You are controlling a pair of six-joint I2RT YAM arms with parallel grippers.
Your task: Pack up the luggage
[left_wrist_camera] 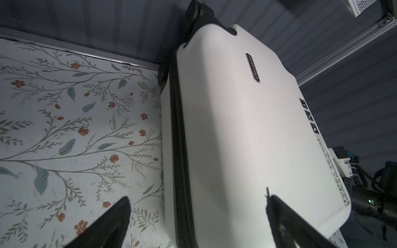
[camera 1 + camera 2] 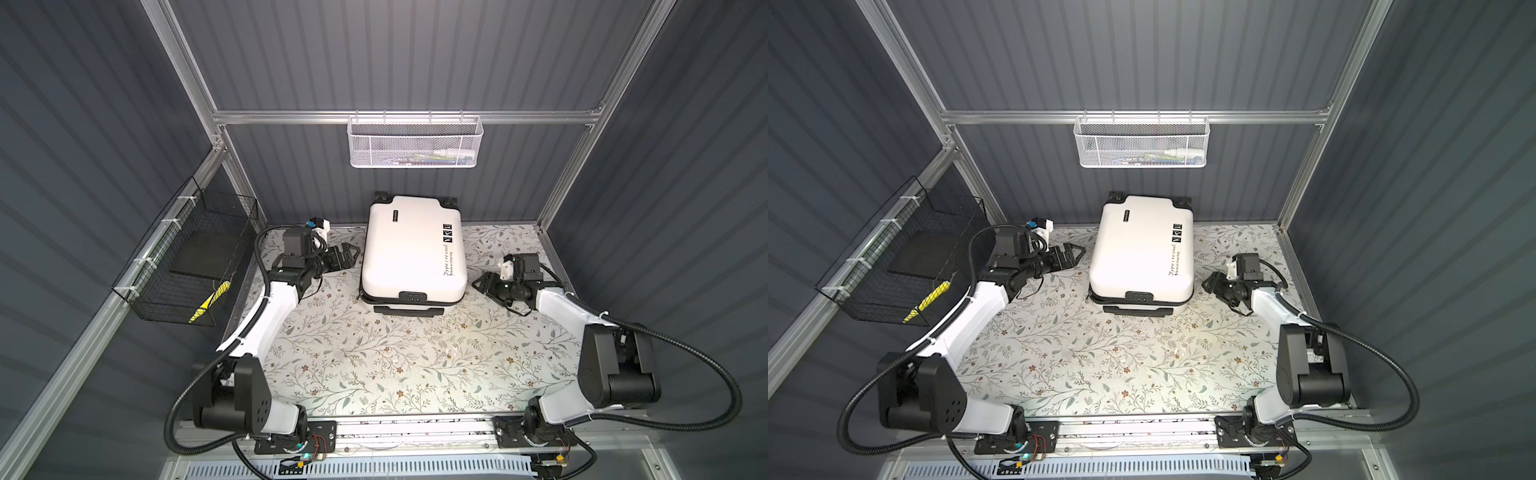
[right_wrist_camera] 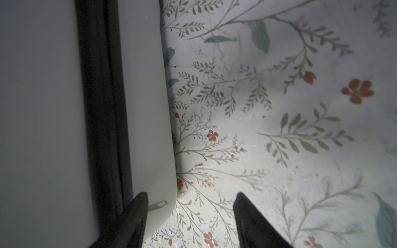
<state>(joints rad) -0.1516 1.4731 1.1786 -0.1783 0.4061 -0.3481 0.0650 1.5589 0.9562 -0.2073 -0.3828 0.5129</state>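
The luggage (image 2: 413, 249) (image 2: 1142, 249) is a glossy white hard-shell suitcase with black script. It lies flat and closed at the back middle of the table, wheels toward the rear wall, handle toward the front. My left gripper (image 2: 354, 253) (image 2: 1077, 251) is open beside its left side. In the left wrist view the left gripper (image 1: 197, 198) straddles the shell (image 1: 247, 139) and its black zipper seam (image 1: 180, 150) without touching. My right gripper (image 2: 478, 284) (image 2: 1206, 284) (image 3: 191, 194) is open by the front right corner. One fingertip (image 3: 139, 204) sits beside a small silvery zipper pull (image 3: 160, 204).
A white mesh basket (image 2: 413, 141) with small items hangs on the rear rail above the suitcase. A black wire basket (image 2: 187, 266) on the left wall holds a dark flat item and a yellow object (image 2: 210, 301). The floral table top (image 2: 374, 365) stretches in front of the suitcase.
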